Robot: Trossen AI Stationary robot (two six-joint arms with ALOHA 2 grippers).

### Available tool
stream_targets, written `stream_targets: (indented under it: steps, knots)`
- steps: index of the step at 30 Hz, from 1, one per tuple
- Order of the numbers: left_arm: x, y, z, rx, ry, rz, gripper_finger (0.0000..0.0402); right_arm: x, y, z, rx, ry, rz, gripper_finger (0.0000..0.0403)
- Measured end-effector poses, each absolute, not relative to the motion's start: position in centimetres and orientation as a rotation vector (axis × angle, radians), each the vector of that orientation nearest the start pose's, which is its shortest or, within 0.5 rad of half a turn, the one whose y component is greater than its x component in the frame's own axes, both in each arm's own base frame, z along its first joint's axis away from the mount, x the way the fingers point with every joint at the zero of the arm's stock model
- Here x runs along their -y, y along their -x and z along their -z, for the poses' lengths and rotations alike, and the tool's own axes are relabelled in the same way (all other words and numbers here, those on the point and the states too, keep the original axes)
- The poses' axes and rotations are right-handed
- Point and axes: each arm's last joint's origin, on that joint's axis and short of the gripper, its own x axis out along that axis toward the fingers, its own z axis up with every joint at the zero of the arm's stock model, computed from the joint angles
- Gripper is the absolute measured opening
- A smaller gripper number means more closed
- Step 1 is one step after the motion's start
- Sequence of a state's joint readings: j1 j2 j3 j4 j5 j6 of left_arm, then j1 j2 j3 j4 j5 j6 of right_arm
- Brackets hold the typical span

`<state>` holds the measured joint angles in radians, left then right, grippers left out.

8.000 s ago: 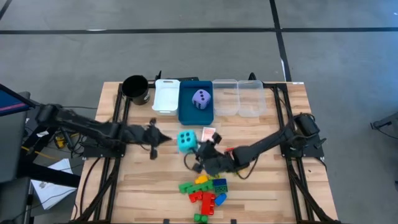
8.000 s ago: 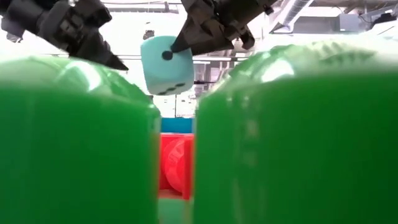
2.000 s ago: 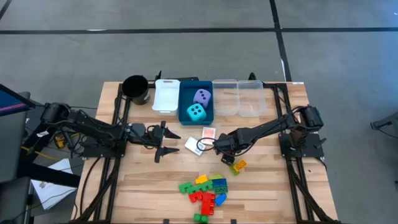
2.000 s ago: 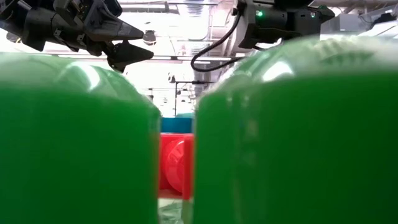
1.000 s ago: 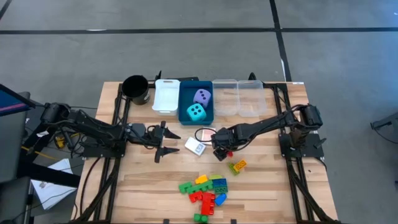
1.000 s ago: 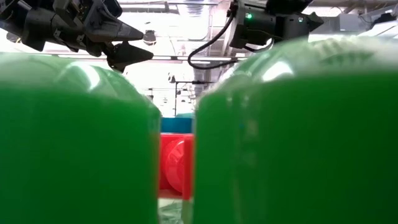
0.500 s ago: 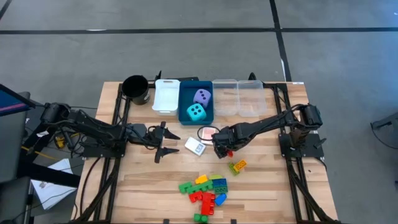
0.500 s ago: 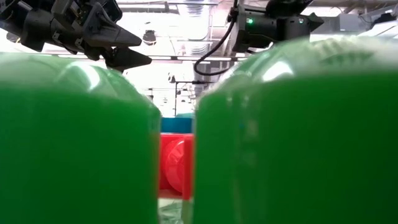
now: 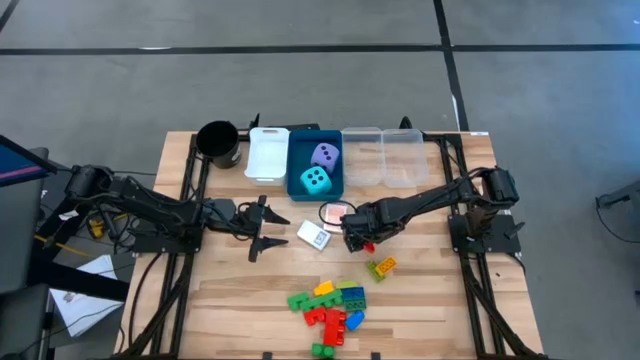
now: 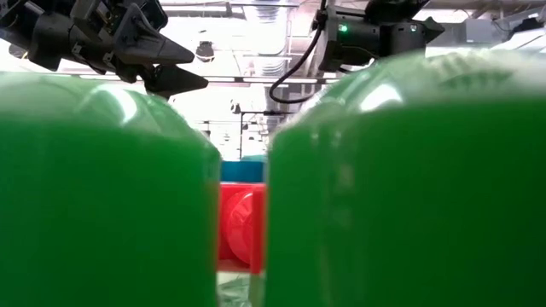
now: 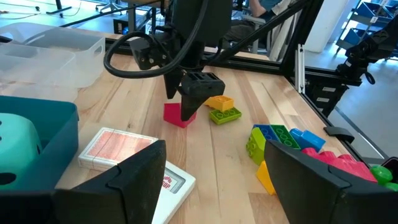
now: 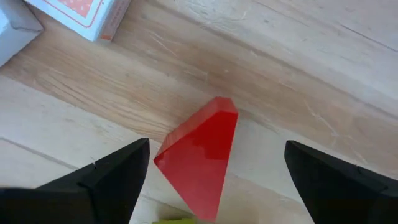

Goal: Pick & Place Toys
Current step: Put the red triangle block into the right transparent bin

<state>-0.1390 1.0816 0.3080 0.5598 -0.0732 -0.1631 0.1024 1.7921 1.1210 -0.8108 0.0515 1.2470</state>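
Note:
A small red brick (image 12: 200, 154) stands on the table between the fingers of my right gripper (image 12: 217, 146), which is open and points down at it (image 9: 353, 240); whether the nearer fingertip touches it I cannot tell. My left gripper (image 9: 267, 229) hovers open at mid-left, level, facing the two card packs (image 9: 333, 213) (image 9: 314, 236) that lie flat on the wood. The cyan die (image 9: 316, 180) and the lavender die (image 9: 324, 155) rest in the blue tray (image 9: 296, 176). A yellow-and-green brick (image 9: 381, 267) lies right of centre, and a brick pile (image 9: 330, 305) sits near the front edge.
A black cup (image 9: 219, 142), a white tray (image 9: 266, 155) and two clear trays (image 9: 362, 158) (image 9: 404, 158) line the far edge beside the blue tray. Green bricks (image 10: 102, 196) close to the lens block most of the low view. Bare wood lies at front left and right.
My right gripper has moved toward the table's right edge and down over the red brick, its fingers now open wider. The brick, the card packs and the lavender die have stayed where they were; the cyan die has gone from the table into the blue tray.

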Motion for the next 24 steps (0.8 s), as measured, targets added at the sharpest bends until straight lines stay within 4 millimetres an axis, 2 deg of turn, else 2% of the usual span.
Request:
stream_targets:
  steps: [6,24]
  knots:
    - [2.67,-20.58,-18.76,-0.220,0.139,0.048,0.0266,-3.11,-31.47,-15.59,-1.290,-0.900,0.876,0.0352]
    - [2.67,-20.58,-18.76,-0.220,0.139,0.048,0.0266,-3.15,-31.39,-15.57,-1.299,-0.934,0.891,0.0235]
